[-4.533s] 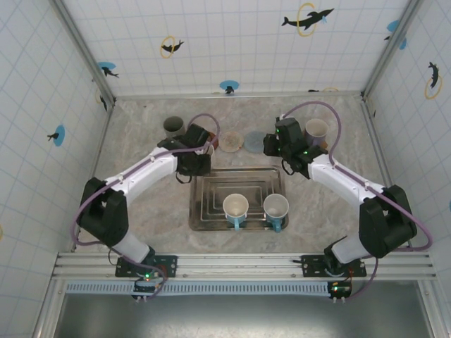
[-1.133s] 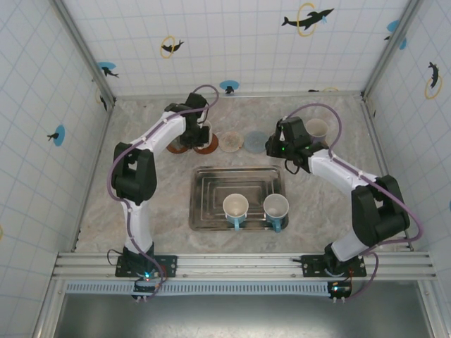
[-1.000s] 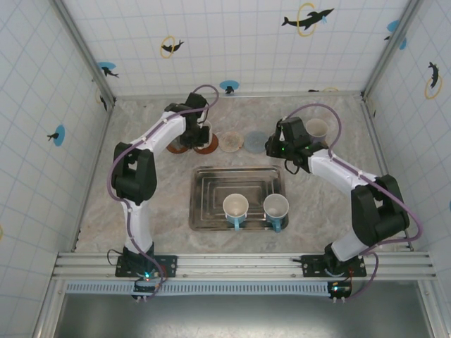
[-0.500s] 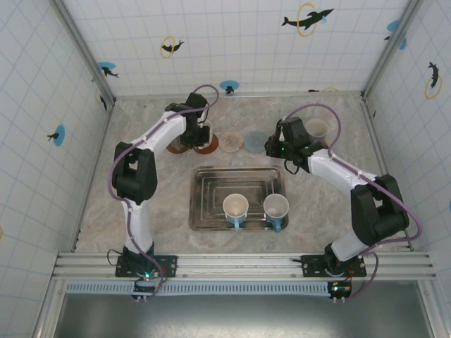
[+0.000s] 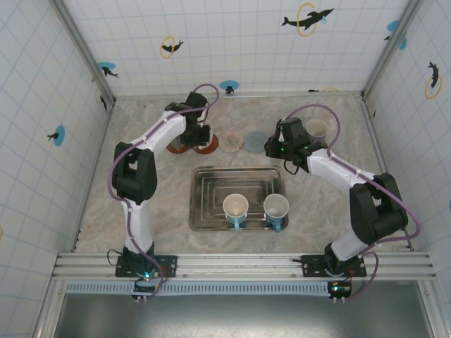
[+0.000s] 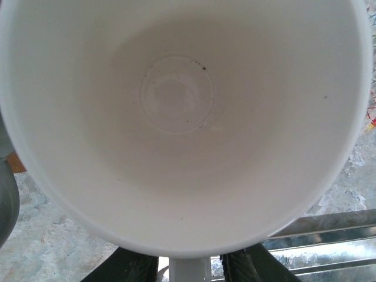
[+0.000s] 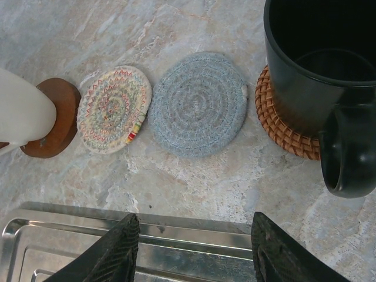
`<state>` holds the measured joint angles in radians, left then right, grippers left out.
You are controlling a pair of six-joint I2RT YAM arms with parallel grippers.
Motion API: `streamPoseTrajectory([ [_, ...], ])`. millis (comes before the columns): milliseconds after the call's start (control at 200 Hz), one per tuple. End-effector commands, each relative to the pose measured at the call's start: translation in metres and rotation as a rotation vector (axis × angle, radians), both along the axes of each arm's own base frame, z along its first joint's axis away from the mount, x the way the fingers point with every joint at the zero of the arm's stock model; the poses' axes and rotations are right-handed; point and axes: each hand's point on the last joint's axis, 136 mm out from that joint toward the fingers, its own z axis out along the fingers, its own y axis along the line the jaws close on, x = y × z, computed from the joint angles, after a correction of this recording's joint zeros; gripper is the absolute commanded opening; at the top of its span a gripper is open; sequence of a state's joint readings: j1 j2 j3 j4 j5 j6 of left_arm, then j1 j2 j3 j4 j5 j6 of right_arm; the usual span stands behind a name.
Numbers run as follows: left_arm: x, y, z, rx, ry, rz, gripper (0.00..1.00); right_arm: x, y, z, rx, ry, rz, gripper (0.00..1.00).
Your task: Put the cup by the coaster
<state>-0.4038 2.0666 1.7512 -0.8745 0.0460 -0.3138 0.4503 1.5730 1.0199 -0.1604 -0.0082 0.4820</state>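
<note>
Starting at the far-left part of the table (image 5: 169, 197): reaching over the brown wooden coaster (image 7: 56, 130) with the left gripper (image 5: 201, 134), having left the tray's (image 5: 211, 184) left edge of a few seconds back and carried the white cup (image 6: 176, 117) out to the far edge. Looking straight down into that cup from the left wrist, with the handle poking out at the bottom between the dark fingers (image 6: 132, 269). Already letting go of the handle. Holding the same pose from above as a second ago, so probably settling into the release rather than travelling. From the right wrist, finding the cup resting on the brown wooden coaster, just left of the multicoloured woven coaster (image 7: 114, 110). For the task, counting the cup as delivered to its coaster. Still needing to free the handle fully and lift straight away without dragging or tipping the cup.

Moving right: passing the grey-blue coaster (image 7: 197, 103), lying bare along the far edge. Hovering beyond the tray's far-right corner with the right gripper (image 7: 195, 220), spread wide and grasping nothing, unchanged over the last second. Seeing the black mug (image 7: 320, 76) sitting on the wicker coaster (image 7: 276, 126) toward the far-right corner. Leaving the two spare cups (image 5: 235, 206) waiting at the tray's near edge.
</note>
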Motion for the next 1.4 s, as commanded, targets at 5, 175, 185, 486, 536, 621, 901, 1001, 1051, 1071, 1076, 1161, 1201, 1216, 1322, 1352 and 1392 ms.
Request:
streamPoseTrajectory([
  [5,0.004,0.000,0.012,-0.016,-0.022,-0.003,0.33,0.010,0.004,0.016,0.024,-0.033,-0.004,0.53],
  [175,0.004,0.003,0.021,-0.009,-0.043,0.003,0.35,0.010,0.003,0.015,0.023,-0.031,-0.011,0.52],
  [185,0.004,0.003,0.022,-0.009,-0.045,0.004,0.35,0.010,0.003,0.015,0.022,-0.030,-0.013,0.52],
  [486,0.002,0.012,0.047,0.008,-0.103,0.028,0.38,0.009,0.003,0.015,0.042,-0.034,-0.020,0.52],
  [536,0.002,0.012,0.052,0.004,-0.113,0.031,0.38,0.009,0.004,0.016,0.045,-0.035,-0.020,0.52],
  [621,0.003,0.014,0.059,0.004,-0.131,0.036,0.38,0.009,0.004,0.018,0.050,-0.040,-0.019,0.52],
  [901,0.004,0.021,0.085,0.011,-0.203,0.060,0.38,0.015,0.012,0.030,0.070,-0.065,-0.019,0.52],
  [1001,0.005,0.013,0.113,-0.045,-0.248,0.055,0.37,0.009,0.021,0.037,0.086,-0.086,-0.007,0.52],
  [1051,0.005,0.006,0.130,-0.073,-0.299,0.055,0.37,0.005,0.024,0.040,0.085,-0.089,0.005,0.52],
  [1071,0.004,0.004,0.136,-0.082,-0.322,0.055,0.37,0.004,0.025,0.042,0.082,-0.088,0.009,0.52],
  [1076,0.004,0.004,0.139,-0.086,-0.330,0.056,0.37,0.004,0.025,0.042,0.080,-0.088,0.010,0.52],
  [1161,0.000,-0.004,0.167,-0.157,-0.436,0.057,0.39,-0.005,0.024,0.047,0.034,-0.074,0.020,0.52],
  [1201,-0.002,-0.004,0.177,-0.180,-0.470,0.055,0.39,-0.010,0.026,0.051,0.021,-0.086,0.022,0.52],
  [1216,-0.003,-0.004,0.181,-0.185,-0.484,0.055,0.40,-0.012,0.026,0.053,0.018,-0.092,0.022,0.52],
  [1322,-0.007,0.003,0.203,-0.201,-0.562,0.068,0.40,-0.024,0.031,0.065,0.009,-0.132,0.020,0.52],
  [1352,-0.007,0.004,0.207,-0.203,-0.580,0.075,0.40,-0.028,0.032,0.068,0.007,-0.139,0.020,0.52],
  [1392,-0.008,0.006,0.213,-0.212,-0.600,0.082,0.40,-0.032,0.034,0.071,-0.001,-0.145,0.021,0.52],
])
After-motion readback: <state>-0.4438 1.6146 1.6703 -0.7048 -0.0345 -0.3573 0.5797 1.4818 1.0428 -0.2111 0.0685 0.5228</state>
